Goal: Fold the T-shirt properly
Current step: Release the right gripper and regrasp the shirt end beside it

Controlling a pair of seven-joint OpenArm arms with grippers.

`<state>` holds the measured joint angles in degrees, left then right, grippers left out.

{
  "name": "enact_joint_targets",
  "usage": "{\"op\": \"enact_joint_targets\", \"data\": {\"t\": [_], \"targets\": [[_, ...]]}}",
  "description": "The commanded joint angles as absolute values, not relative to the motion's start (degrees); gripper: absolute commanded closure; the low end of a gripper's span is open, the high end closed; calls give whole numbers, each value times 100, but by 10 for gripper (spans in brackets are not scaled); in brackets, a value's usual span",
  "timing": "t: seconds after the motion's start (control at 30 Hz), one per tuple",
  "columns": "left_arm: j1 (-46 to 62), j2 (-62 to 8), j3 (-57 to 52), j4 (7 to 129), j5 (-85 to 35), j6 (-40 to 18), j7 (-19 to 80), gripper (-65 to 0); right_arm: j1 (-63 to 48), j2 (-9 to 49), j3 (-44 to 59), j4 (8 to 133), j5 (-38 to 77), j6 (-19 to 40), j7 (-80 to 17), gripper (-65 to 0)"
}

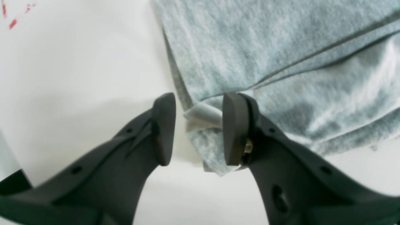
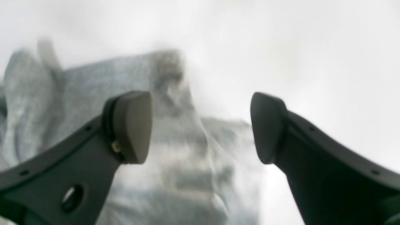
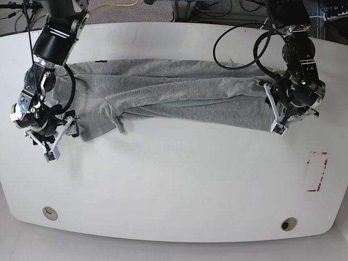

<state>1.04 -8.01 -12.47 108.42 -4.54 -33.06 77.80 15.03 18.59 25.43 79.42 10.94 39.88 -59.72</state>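
The grey T-shirt (image 3: 174,95) lies wrinkled, folded lengthwise into a long band across the table.

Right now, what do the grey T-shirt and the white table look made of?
Grey heathered T-shirt: soft knit, probably cotton jersey; mottled weave, limp folds, stitched hem. White table: hard, smooth, slightly glossy, perhaps laminate or painted board; exact material unclear.

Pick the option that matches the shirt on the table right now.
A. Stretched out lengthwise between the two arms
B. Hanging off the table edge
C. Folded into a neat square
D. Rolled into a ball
A: the base view shows the grey shirt lying long across the white table, one arm at each end.
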Motion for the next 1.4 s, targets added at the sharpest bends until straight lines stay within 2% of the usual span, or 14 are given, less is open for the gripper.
{"op": "enact_joint_targets", "data": {"t": [0.0,0.27,1.0,1.13,1.27,1.37], "targets": [[-75,-848,-1262,10967,-462,-3310,7741,-222,1798,1991,2554,7284,1156,4000,-5569,-465],[-171,-892,-1262,10976,-462,-3310,7732,-222,2079,2123,2554,5982,1156,4000,-4884,-461],[-233,-892,-1262,10958,-462,-3310,7732,-222,1947,1701,2554,5842,1165,4000,-4831,-453],[-233,-892,-1262,10949,-453,-3310,7732,-222,1947,1692,2554,5842,1165,4000,-4831,-376],[-233,-892,-1262,10941,-453,-3310,7723,-222,1930,1666,2545,5842,1165,4000,-4831,-219],[-233,-892,-1262,10941,-444,-3310,7723,-222,1921,1666,2316,5851,1165,4000,-4831,-136]]}}
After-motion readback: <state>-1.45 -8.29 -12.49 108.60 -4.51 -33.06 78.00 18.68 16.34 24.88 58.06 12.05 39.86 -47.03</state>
